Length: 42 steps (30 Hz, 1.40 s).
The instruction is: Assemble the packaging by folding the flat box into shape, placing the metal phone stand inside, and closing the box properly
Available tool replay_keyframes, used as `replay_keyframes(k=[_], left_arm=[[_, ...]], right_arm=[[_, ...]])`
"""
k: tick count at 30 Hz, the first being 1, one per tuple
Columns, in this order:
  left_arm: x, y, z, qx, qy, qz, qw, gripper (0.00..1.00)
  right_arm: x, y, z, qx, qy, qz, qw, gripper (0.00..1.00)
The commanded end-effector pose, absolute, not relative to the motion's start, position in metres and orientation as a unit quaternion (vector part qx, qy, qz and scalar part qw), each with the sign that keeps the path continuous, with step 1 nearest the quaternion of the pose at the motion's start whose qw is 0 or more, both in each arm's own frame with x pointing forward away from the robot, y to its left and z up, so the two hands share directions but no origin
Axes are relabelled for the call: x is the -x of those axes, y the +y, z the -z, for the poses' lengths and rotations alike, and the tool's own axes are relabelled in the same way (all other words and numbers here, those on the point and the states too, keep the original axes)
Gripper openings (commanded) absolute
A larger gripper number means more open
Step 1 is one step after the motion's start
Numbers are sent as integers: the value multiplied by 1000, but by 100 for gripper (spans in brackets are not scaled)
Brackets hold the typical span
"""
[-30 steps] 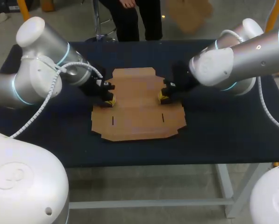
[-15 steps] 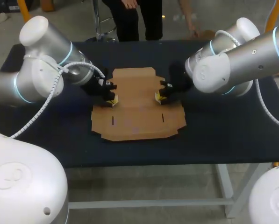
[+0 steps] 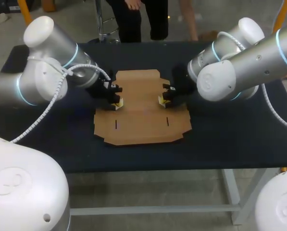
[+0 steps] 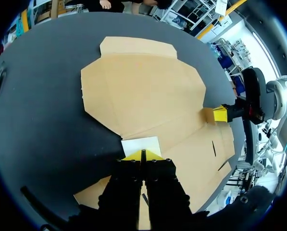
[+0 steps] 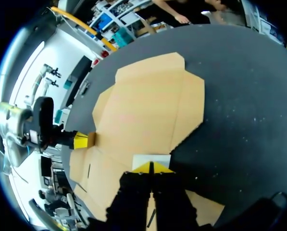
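While flat box (image 3: 141,115) is lying on tabletop (image 3: 230,130), I am pinching its two sides: left hand (image 3: 116,103) and right hand (image 3: 161,100) both closed tight on it.

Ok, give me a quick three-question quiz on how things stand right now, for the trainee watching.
1. True or false: the box is already folded into shape.
2. Where are the left tool's tips? A: at the box's left flap. B: at the box's near edge. C: at its far tab.
3. Fill in: the right tool has its fingers ____.
Key: 1 false, it lies flat on the table. 2 A. 3 shut.
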<state>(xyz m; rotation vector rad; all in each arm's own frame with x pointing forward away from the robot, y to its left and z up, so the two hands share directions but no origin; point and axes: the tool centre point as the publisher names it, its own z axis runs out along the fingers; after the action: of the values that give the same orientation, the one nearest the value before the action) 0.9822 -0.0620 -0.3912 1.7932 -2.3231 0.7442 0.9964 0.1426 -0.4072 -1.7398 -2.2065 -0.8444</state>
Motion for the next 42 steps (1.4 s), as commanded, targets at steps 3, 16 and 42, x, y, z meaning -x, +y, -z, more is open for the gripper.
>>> replay_keyframes(k=[3, 16, 42], left_arm=[[-985, -69, 393, -593, -769, -236, 48, 0], [-987, -74, 400, -599, -768, -224, 36, 0], [-988, -71, 409, -622, -759, -189, 35, 0]], right_arm=[[-998, 147, 410, 594, -749, 278, 94, 0], [-1000, 156, 416, 600, -755, 254, 74, 0], [-1004, 149, 429, 629, -742, 219, 74, 0]])
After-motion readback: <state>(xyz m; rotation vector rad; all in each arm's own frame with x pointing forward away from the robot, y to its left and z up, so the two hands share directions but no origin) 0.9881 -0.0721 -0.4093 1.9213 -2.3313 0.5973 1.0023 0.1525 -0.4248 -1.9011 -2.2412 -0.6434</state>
